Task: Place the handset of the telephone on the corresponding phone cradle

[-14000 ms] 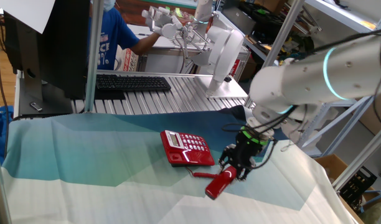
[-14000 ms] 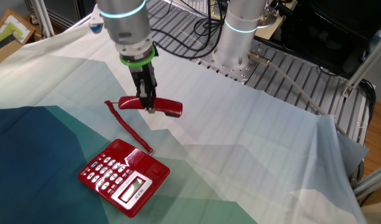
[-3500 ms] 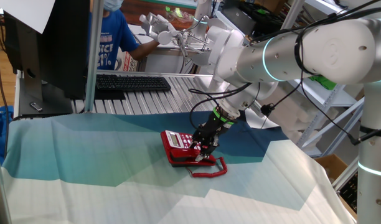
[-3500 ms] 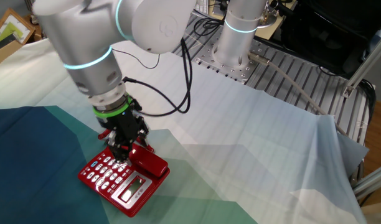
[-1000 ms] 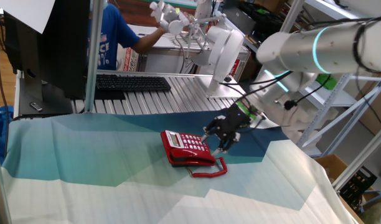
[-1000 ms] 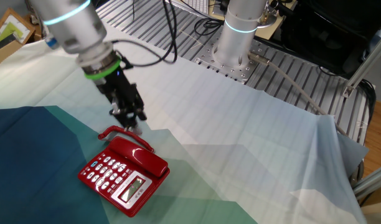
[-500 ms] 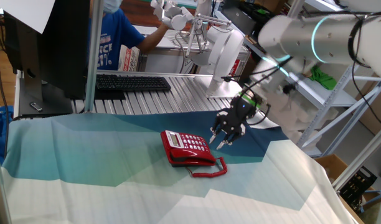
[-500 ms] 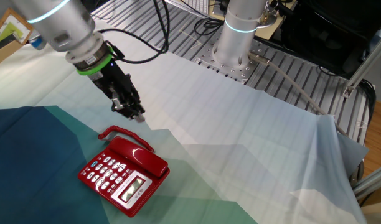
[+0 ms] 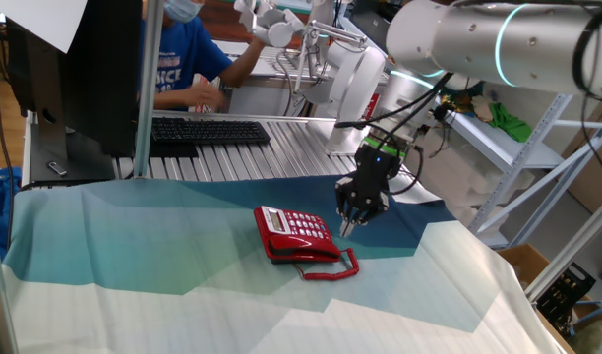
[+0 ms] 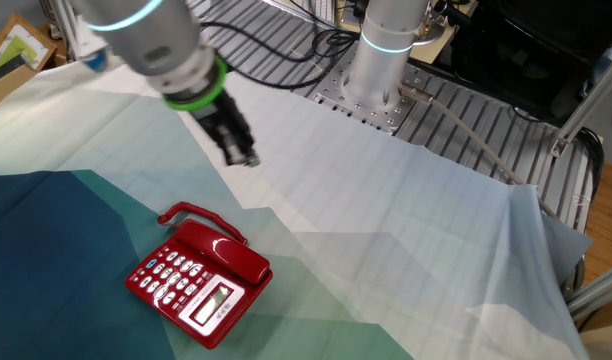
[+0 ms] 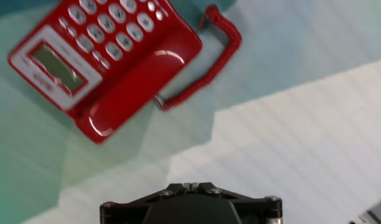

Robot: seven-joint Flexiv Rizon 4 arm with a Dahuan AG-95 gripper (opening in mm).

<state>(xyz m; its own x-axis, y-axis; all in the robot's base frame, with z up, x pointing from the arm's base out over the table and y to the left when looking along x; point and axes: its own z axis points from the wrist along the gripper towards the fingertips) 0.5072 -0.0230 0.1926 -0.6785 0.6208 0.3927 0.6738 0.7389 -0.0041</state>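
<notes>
Handset (image 10: 229, 254) rests on your telephone (image 10: 198, 283).
Tool (image 10: 244, 158) hangs at the phone's 1 o'clock, carrying nothing; it's closed.

No legible text anywhere. The telephone (image 11: 106, 59) has keypad buttons (image 11: 109, 28) w/ marks too small to read, and a pale label panel (image 11: 53, 67), upper left of the hand view, that shows blank/blurred. In one fixed view, upper left, a person's blue shirt (image 9: 173, 69) carries white print and a box (image 9: 201, 93) beside it has red lettering; both too small/blurred to make out. The black keyboard (image 9: 208, 131) has keys w/ unreadable legends.
</notes>
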